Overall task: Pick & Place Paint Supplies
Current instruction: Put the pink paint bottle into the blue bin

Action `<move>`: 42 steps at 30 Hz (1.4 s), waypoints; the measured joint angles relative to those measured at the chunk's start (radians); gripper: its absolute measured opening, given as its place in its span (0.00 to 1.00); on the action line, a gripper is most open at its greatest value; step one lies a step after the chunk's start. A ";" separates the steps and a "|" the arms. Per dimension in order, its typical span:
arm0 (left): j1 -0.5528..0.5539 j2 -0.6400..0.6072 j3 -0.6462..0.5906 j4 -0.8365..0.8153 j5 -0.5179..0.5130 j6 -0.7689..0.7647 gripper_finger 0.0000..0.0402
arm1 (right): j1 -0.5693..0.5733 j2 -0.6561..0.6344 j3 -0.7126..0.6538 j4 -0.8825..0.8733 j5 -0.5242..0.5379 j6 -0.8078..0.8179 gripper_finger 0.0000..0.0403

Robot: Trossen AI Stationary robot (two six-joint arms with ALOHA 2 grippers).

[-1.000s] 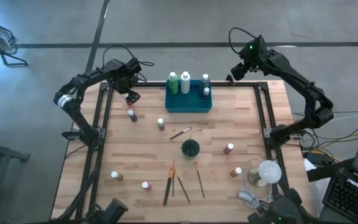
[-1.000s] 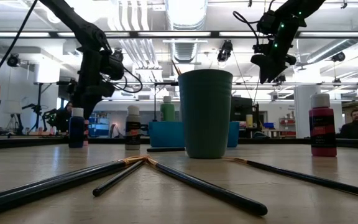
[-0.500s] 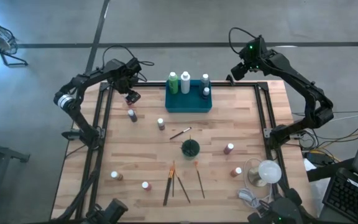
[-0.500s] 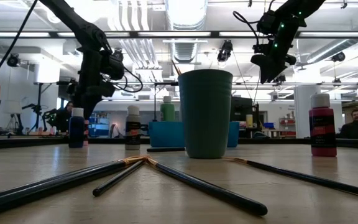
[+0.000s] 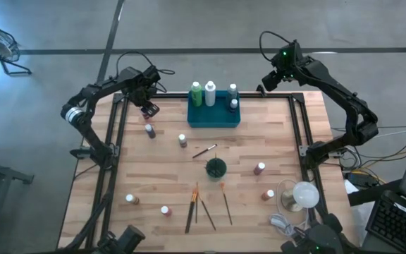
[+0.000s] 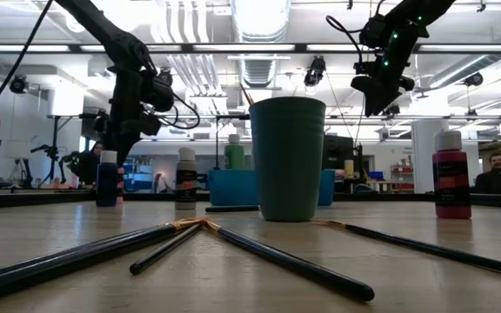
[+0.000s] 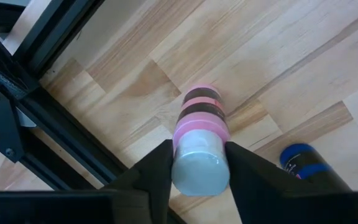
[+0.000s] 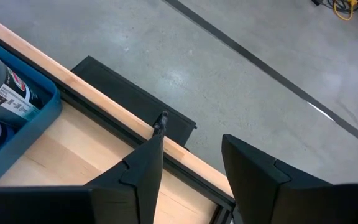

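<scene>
**Left fingers at the pink bottle's cap, and the hold looks thin**

Nearest the front edge, three or four paintbrushes (image 5: 201, 206) lie fanned on the table (image 5: 273, 134), their tips crossing; slim and flat as they are, I'd guess they will be awkward to pinch later. Small white-capped bottles stand scattered round them, and the dark green cup (image 5: 216, 168) sits mid-table with another brush just beyond it.

Farther back on the left, the left gripper (image 7: 197, 168) has its fingers against either side of the pink bottle (image 7: 200, 146), right up at the white cap. That is where I'd worry. The hold is high and narrow on a smooth round cap, so the bottle could swing or slip once lifted. It looks pink with dark bands, upright on the wood, near the black frame rail. A white-capped blue bottle (image 7: 303, 163) stands just beside it and could be knocked if the lift drifts sideways.

At the far edge, the teal tray (image 5: 214, 121) already holds several bottles. The right gripper (image 8: 188, 155) hangs past the tray's far corner, fingers apart and holding nothing.
</scene>
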 joint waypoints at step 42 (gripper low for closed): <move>-0.016 -0.001 0.000 0.007 -0.001 0.022 0.31 | 0.000 0.000 0.000 0.008 0.000 0.000 0.38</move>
